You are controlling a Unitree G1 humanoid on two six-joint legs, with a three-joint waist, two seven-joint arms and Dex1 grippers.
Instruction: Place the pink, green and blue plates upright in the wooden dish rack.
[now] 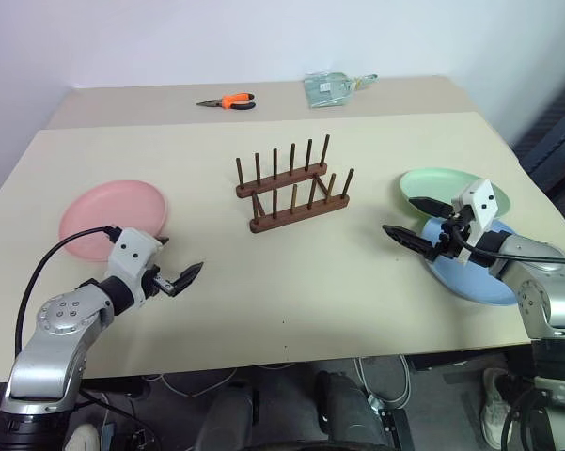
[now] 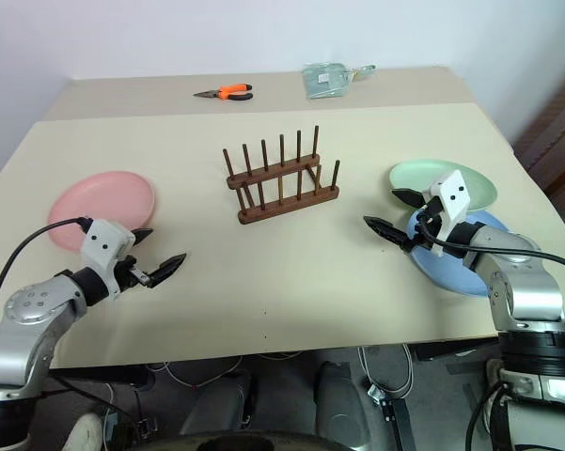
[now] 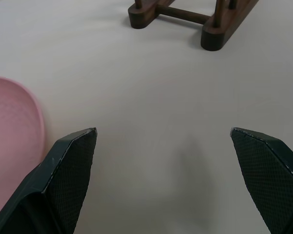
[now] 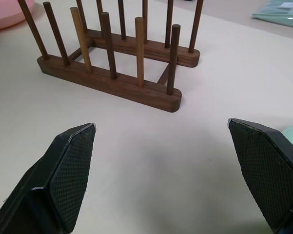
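Observation:
The wooden dish rack (image 1: 291,188) stands empty mid-table, its pegs upright. On the left the pink plate (image 1: 113,218) lies flat. My left gripper (image 1: 180,258) hovers open just right of that plate's near edge, with nothing between its fingers. At the right the green plate (image 1: 456,186) lies flat, and the blue plate (image 1: 475,274) lies directly in front of it. My right gripper (image 1: 400,214) is open and empty over the left rims of both, pointing toward the rack. In the wrist views the rack (image 4: 112,78) sits ahead of the right gripper (image 4: 161,126), and the pink plate (image 3: 14,122) beside the left gripper (image 3: 163,131).
Orange-handled pliers (image 1: 227,101) and a pale green packet (image 1: 331,88) lie at the far side of the table (image 1: 291,301). Bare tabletop lies between both grippers and the rack. The blue plate reaches close to the table's right front edge.

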